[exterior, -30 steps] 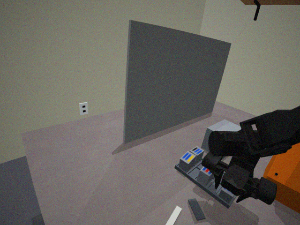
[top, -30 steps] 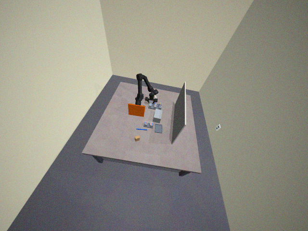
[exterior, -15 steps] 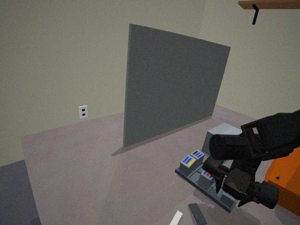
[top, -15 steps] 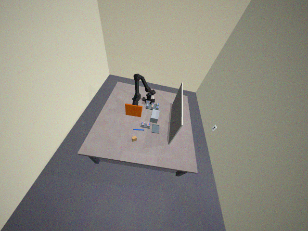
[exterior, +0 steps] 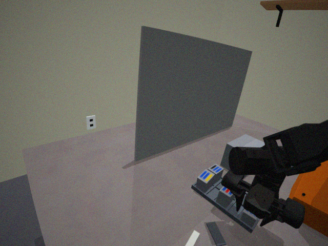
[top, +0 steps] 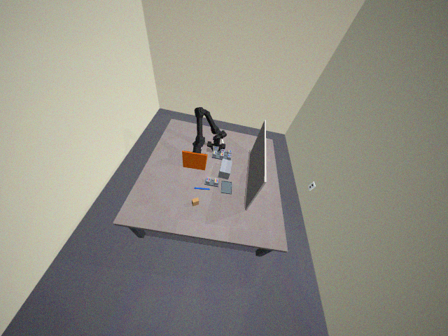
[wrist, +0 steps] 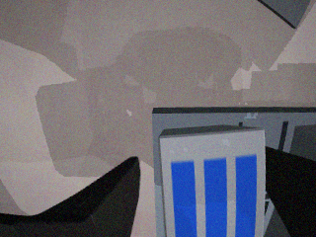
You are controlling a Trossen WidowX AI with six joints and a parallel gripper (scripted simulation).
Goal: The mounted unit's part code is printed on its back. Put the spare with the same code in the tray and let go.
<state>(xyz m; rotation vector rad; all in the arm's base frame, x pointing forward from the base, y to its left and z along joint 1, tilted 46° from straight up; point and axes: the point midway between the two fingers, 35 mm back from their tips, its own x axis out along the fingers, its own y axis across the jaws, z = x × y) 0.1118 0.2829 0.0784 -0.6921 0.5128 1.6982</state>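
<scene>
My gripper [top: 216,145] [exterior: 250,216] [wrist: 197,160] is open and points down over a grey rack [top: 218,157] [exterior: 206,194] [wrist: 197,118] of spares. In the wrist view its fingers stand on either side of a grey spare with three blue bars [wrist: 213,200], not closed on it. Other spares on this rack show blue and yellow bars [exterior: 206,177], blue bars [exterior: 216,168], and blue and red bars [exterior: 225,191]. The grey mounted unit [top: 225,169] [exterior: 238,145] stands just beyond the rack. The flat grey tray [top: 222,191] lies further along the table.
A second small rack with spares [top: 211,181] lies beside the tray. An orange panel [top: 194,159] [exterior: 312,185] stands by the arm's base. A tall grey panel [top: 256,169] [exterior: 185,98] stands upright on the right. A blue stick [top: 201,188], a wooden cube [top: 195,201] and two flat strips [exterior: 216,232] [exterior: 192,238] lie on the table.
</scene>
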